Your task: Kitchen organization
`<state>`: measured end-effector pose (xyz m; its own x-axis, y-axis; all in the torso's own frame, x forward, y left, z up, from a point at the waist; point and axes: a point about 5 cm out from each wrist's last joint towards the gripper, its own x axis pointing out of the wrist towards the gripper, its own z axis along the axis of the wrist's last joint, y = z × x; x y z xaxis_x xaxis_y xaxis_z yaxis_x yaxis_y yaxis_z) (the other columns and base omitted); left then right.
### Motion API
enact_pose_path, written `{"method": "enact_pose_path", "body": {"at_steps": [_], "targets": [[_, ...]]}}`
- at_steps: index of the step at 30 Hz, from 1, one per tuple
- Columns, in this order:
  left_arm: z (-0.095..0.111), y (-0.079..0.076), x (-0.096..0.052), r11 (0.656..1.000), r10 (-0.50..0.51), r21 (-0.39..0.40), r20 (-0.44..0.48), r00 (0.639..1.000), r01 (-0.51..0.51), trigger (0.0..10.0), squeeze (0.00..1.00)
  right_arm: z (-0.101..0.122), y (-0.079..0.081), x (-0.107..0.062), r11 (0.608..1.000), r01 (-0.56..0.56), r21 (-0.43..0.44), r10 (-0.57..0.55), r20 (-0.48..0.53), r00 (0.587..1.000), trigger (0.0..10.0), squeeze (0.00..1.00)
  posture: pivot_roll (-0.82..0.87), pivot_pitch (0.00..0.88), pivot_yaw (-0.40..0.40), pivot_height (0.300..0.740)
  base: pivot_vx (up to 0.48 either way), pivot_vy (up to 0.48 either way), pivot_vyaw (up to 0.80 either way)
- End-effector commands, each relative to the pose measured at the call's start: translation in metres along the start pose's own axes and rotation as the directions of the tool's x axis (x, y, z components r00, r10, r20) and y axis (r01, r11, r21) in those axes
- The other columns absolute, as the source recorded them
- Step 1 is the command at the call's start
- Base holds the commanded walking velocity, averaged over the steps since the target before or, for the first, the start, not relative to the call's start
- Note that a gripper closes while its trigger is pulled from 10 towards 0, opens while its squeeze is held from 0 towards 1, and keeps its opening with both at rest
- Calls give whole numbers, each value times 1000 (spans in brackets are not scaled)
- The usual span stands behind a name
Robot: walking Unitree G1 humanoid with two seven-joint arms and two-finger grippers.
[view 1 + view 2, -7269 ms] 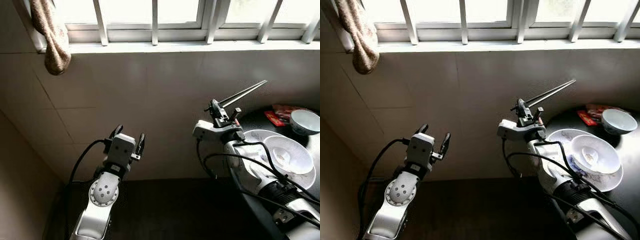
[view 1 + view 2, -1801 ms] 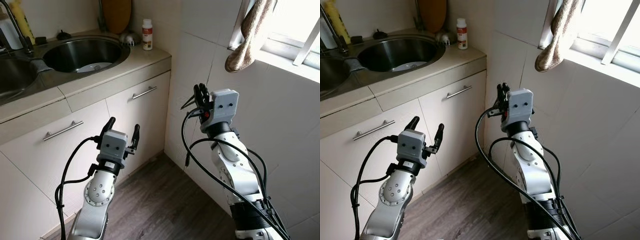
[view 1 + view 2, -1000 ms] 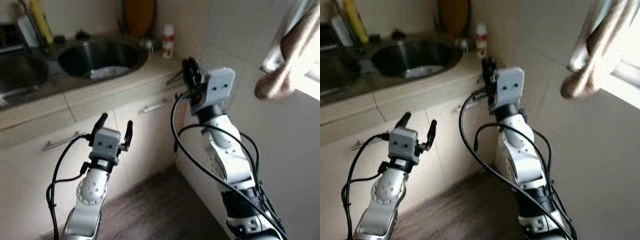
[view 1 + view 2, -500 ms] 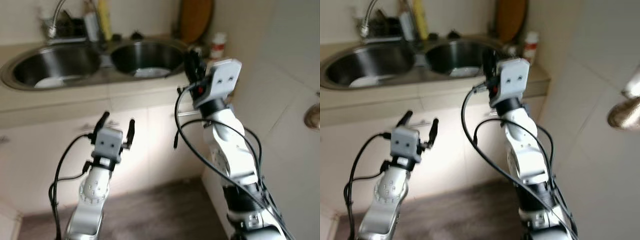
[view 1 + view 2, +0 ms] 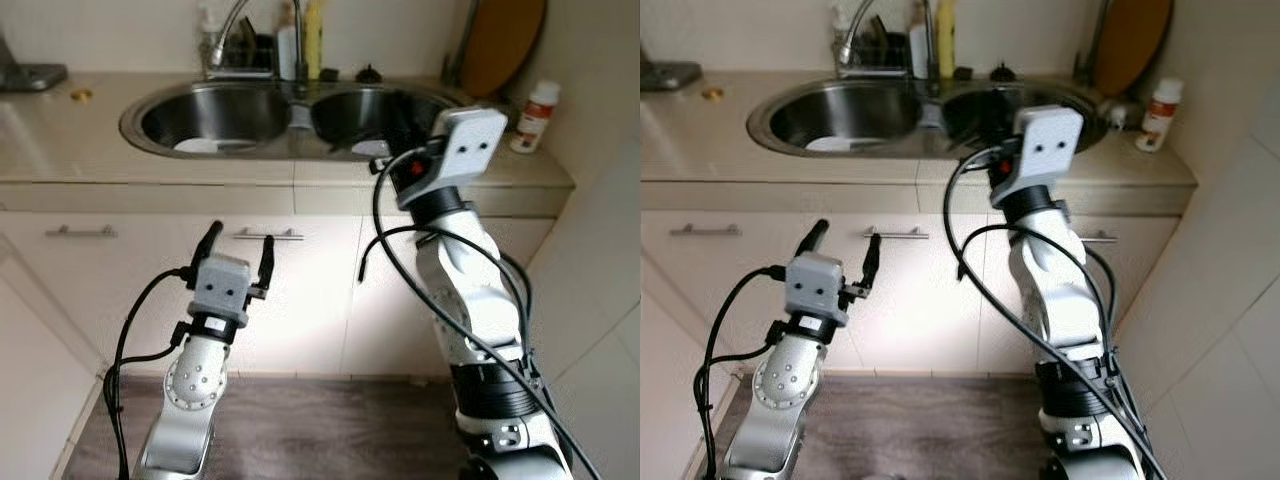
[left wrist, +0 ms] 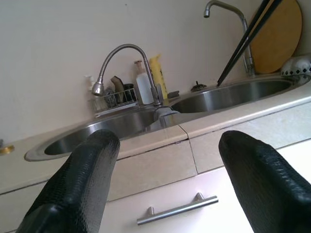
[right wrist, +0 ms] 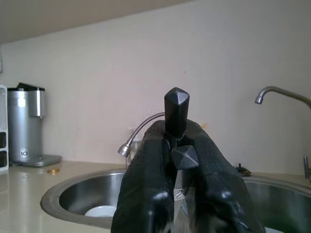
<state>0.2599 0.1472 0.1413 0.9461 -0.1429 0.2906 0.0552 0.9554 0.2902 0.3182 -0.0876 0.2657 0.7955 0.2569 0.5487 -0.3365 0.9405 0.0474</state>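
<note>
**Chopsticks held above the double sink**

Kitchen cabinets and a pale desk (image 5: 60,150) with a steel double sink (image 5: 215,115) lie ahead.

The right gripper (image 7: 181,160) has its fingers (image 7: 146,194) pressed together on a pair of black chopsticks (image 7: 176,111), whose square ends stick up between them. It is raised over the front edge of the sink's right-hand bowl (image 5: 985,105), and the sticks point out over that bowl (image 6: 243,41).

The left gripper (image 5: 238,252) hangs lower, before the cabinet doors, fingers (image 6: 82,179) spread wide and holding nothing, near a door handle (image 5: 268,236).

A faucet (image 5: 228,25), a yellow bottle (image 5: 314,35) and a small rack stand behind the sink. What seems to be a white dish (image 5: 197,146) lies in the left bowl. A round wooden board (image 5: 500,40) leans on the wall; a white bottle (image 5: 535,115) stands on the desk's right end.
</note>
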Motion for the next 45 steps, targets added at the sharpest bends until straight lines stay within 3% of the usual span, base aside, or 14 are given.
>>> {"method": "enact_pose_path", "body": {"at_steps": [1, 45], "targets": [[5, 1, 2, 1000, 5, 6, 23, 1000, -5, 10000, 0, -2, 2, 0, 1000, -11, 18, 11, -10, 1000, 10000, 0, 117, 0, -47, 740, 270, 0, 0], [10, 2, 4, 1000, 10, 27, 46, 999, -11, 10000, 0, -1, -3, 5, 1000, -1, -25, 1, -21, 1000, 10000, 0, 113, 0, -47, 740, 273, 0, 55]]}}
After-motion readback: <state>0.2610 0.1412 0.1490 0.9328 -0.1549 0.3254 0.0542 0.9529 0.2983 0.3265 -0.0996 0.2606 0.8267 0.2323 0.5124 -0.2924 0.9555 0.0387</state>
